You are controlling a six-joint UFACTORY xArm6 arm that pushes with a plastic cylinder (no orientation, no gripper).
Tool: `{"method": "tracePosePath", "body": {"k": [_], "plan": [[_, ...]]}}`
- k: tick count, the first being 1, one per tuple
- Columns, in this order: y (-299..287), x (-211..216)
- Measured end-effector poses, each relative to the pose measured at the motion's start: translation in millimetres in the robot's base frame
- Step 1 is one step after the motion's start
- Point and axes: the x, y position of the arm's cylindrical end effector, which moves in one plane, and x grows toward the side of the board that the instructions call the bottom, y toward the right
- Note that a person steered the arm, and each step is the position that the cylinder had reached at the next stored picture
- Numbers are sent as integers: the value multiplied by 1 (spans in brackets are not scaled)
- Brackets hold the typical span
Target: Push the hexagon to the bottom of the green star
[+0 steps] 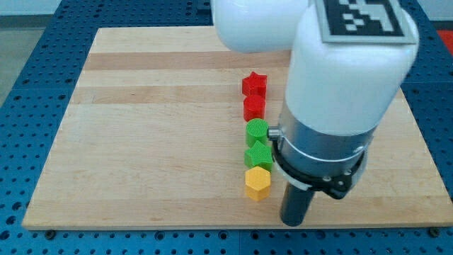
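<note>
Camera view, yellow hexagon point(257, 183) just left of my tip point(293, 222), below green star point(258, 156)

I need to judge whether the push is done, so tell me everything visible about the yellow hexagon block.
The yellow hexagon block is a small six-sided prism of matte, ridged plastic, lying flat and whole on the light wooden board near its bottom edge. It ends a column of blocks, directly below the green star block and touching it or nearly so. My tip stands apart, to the view's right and slightly lower, not touching the hexagon.
</note>
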Motion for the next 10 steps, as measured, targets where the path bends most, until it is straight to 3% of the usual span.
{"method": "tracePosePath", "body": {"k": [4, 6, 10], "plan": [[-95, -14], [-94, -62], [-74, -67]]}}
